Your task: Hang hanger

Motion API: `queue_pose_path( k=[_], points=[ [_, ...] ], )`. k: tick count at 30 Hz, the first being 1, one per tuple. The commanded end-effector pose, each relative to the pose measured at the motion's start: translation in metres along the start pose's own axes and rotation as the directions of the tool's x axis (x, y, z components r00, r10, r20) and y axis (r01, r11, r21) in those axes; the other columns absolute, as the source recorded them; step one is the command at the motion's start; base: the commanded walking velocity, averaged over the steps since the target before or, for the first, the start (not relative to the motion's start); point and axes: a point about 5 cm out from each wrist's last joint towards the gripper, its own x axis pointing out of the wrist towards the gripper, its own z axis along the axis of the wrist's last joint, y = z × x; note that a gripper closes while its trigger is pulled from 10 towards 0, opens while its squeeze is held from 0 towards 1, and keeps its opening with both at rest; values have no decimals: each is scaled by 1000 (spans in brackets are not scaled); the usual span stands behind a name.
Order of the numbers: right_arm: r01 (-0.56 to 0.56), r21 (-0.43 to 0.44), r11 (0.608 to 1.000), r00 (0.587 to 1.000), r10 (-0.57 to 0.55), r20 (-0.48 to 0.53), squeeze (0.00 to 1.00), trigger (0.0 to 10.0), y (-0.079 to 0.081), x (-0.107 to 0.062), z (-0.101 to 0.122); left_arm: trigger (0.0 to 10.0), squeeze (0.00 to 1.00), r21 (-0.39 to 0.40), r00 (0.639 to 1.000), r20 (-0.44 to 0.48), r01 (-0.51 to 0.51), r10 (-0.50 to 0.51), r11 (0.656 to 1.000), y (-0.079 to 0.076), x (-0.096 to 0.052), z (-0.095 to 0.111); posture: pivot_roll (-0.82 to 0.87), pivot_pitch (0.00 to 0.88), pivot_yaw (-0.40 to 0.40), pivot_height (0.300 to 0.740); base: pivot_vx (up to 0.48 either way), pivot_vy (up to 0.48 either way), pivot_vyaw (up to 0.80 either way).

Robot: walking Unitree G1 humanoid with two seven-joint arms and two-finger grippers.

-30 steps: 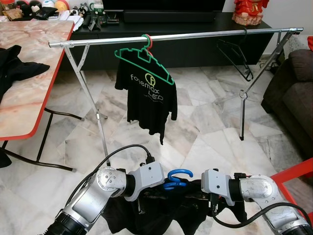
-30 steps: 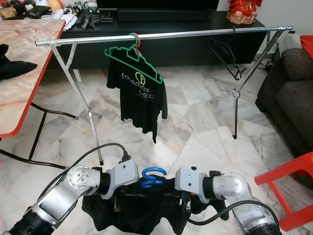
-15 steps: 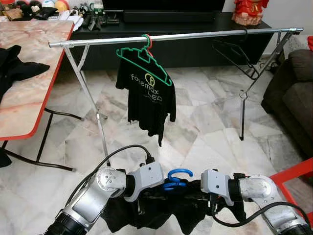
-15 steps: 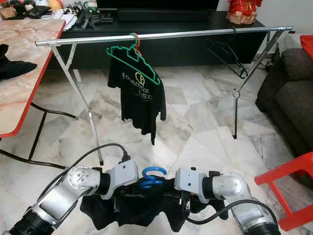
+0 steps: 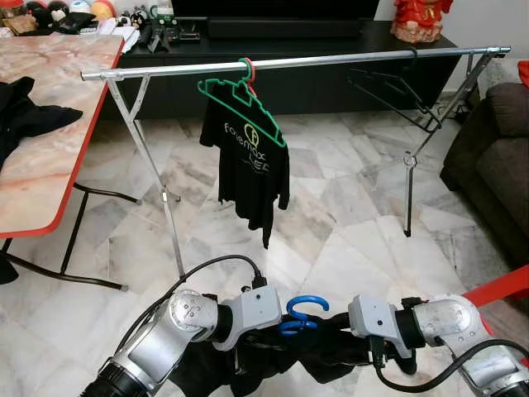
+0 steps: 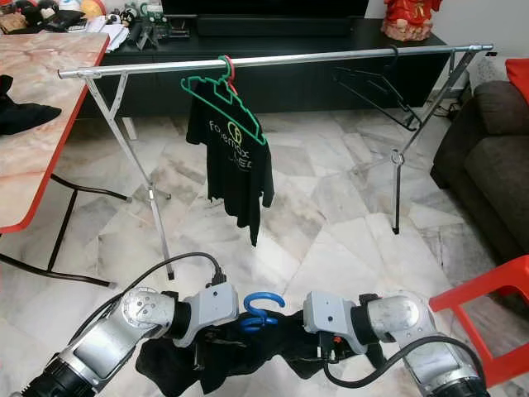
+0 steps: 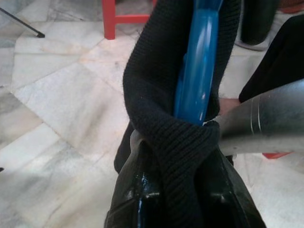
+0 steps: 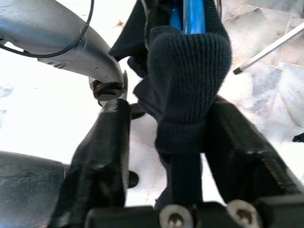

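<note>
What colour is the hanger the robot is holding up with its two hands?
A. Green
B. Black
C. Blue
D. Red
C. The hook of the blue hanger rises between the left hand and right hand, carrying a black garment; the green hanger is already on the rail.

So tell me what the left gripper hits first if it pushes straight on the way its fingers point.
Almost at once, the black garment draped on the blue hanger: the left gripper already straddles it. Beyond lies the right arm, though depth is unclear.

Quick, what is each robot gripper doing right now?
Left gripper: shut on the blue hanger and its black garment.
Right gripper: shut on the same garment-covered hanger.
</note>
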Motion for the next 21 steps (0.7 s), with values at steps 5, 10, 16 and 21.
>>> queue_pose_path(
  k=[5,10,16,21],
  points=[
    [-60,5,998,998,60,-30,1000,10000,7,1,-7,0,0,10,982,-117,-149,149,989,16,-19,-23,-11,172,-65,740,0,0,0],
    [13,-29,999,998,-14,-58,1000,10000,-2,-1,-9,0,0,37,975,-172,-133,138,990,12,-20,-33,-11,172,-64,740,0,0,0],
    [155,-71,985,980,-162,-112,1000,10000,-17,1,-16,0,0,28,979,-165,-120,123,992,7,-22,-36,-7,169,-63,740,0,0,0],
    [232,-27,972,966,-234,-109,1000,10000,-15,4,-25,0,0,-4,965,-174,-198,194,980,7,-27,-47,-9,160,-59,740,0,0,0]
  ],
)
